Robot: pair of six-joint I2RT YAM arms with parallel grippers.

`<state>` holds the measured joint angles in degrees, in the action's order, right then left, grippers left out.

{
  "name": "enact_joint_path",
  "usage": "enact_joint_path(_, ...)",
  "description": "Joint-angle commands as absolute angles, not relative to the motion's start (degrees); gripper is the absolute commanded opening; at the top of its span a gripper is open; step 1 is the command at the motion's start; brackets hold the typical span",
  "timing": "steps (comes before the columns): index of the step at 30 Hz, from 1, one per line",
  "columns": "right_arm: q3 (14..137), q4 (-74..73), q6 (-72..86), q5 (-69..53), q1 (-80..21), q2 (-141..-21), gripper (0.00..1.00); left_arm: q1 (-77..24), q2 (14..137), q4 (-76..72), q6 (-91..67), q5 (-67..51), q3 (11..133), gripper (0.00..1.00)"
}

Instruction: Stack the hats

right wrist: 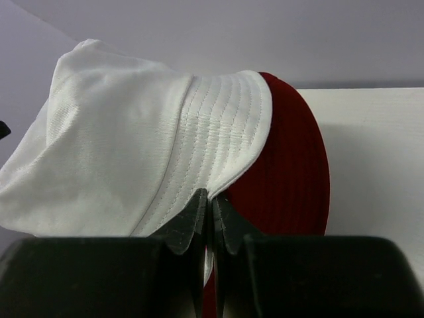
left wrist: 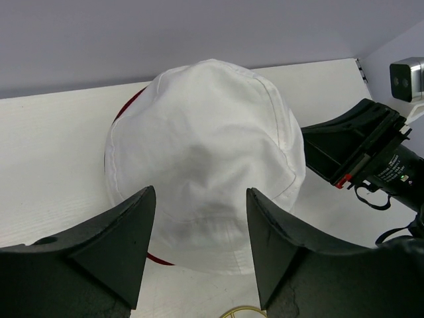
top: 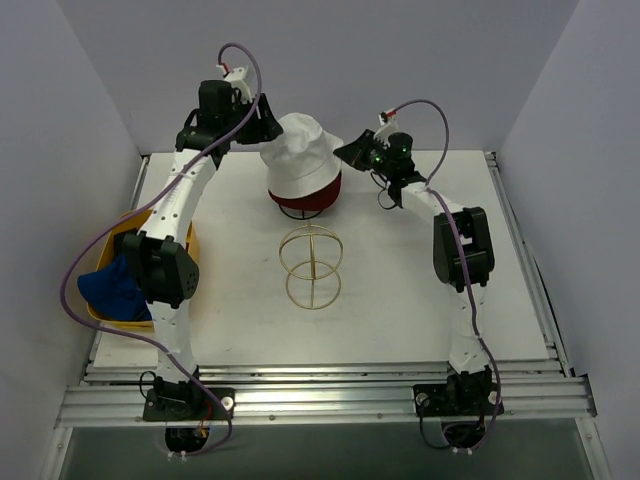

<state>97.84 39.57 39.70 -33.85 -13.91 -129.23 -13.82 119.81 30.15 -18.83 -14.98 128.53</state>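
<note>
Pinching white hat (right wrist: 112,152) brim, right claw (right wrist: 210,205).

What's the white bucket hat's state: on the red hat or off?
On it. The white bucket hat covers the dark red bucket hat, whose brim shows below; the right hand is shut on the white brim.

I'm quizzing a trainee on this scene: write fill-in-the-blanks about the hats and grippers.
Under the white hat, the lower hat is coloured ____.
The right gripper is ____ on the white hat's brim.
The left gripper is ____.
The tub holding the blue hat is coloured ____.
Missing words: red; shut; open; yellow.
</note>
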Motion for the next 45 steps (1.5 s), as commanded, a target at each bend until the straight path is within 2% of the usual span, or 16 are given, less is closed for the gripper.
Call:
enact_joint_path(1, 97.56, 43.59, 40.25, -33.49, -13.71, -127.88, 0.00, -13.80, 118.30, 27.68, -19.68, -14.86, 127.62, 0.65)
enact_joint_path(16, 94.39, 45.97, 40.34, -34.37, -13.62, -128.23, 0.00, -12.48, 117.16, 31.20, -22.41, -7.91, 123.75, 0.59)
enact_joint_path(23, 95.27, 45.53, 39.90, -35.15, -13.62, -129.11, 0.00, -10.63, 118.30, 24.80, -23.21, -17.74, 121.30, 0.60)
enact_joint_path(29, 95.36, 45.35, 39.29, -35.42, -13.45, -129.02, 0.00, -10.55, 120.14, 22.06, -23.12, -19.51, 122.07, 0.56)
enact_joint_path(45, 95.45, 45.44, 39.37, -35.68, -13.36, -129.29, 0.00, -10.63, 124.89, 26.90, -23.64, -15.47, 126.21, 0.54)
